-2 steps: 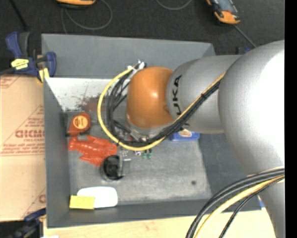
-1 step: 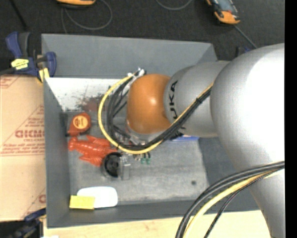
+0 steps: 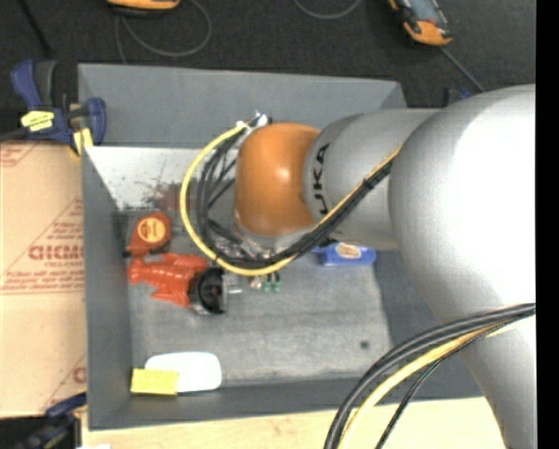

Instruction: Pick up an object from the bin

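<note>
My gripper (image 3: 250,271) hangs under the arm's wrist over the middle left of the bin, mostly hidden from above. Just to its left lies a red-orange plastic tool (image 3: 165,278) with a black round end (image 3: 207,294) that reaches up to the gripper. An orange round tape measure (image 3: 151,232) lies a little farther back left. A blue flat thing with a white label (image 3: 347,253) peeks out from under the arm on the gripper's right.
A white oval thing (image 3: 193,372) with a yellow block (image 3: 154,382) at its left end lies by the bin's front left corner. The arm covers the bin's right side and much of its back.
</note>
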`<state>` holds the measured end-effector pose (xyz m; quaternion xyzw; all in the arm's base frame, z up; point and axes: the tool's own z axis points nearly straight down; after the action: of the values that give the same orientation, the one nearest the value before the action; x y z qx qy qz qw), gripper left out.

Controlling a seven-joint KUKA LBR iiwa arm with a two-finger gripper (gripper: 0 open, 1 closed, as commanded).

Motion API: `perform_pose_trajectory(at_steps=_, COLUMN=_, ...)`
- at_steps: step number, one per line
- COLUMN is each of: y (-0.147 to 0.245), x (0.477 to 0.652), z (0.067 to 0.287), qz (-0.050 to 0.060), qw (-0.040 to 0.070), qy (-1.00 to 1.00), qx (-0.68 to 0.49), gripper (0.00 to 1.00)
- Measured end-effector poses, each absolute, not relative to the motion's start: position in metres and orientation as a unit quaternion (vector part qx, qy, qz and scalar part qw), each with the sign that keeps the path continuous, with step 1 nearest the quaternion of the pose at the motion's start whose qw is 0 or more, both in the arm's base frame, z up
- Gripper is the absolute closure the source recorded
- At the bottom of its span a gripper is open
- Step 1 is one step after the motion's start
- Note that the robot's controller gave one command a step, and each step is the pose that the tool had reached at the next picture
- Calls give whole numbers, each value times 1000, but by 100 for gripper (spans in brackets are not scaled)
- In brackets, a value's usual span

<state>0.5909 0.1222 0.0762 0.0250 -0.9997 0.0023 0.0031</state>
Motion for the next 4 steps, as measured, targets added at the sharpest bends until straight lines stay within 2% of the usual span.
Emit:
perform_pose_trajectory(at_steps=1, y=122, x=591, z=76, qz=2, qw=3, qy=-1000, qx=25, gripper=100)
perform_pose_trajectory(at_steps=2, y=114, x=596, z=119, qz=1, qw=1, qy=-1000, qx=27, gripper=100)
perform_pose_trajectory(at_steps=3, y=119, x=612, z=139, qz=-1, qw=-8, qy=-1000, qx=30, gripper=100)
perform_pose_trajectory(at_steps=4, y=119, x=614, z=129, qz=-1, qw=-6, qy=-1000, qx=30, gripper=100)
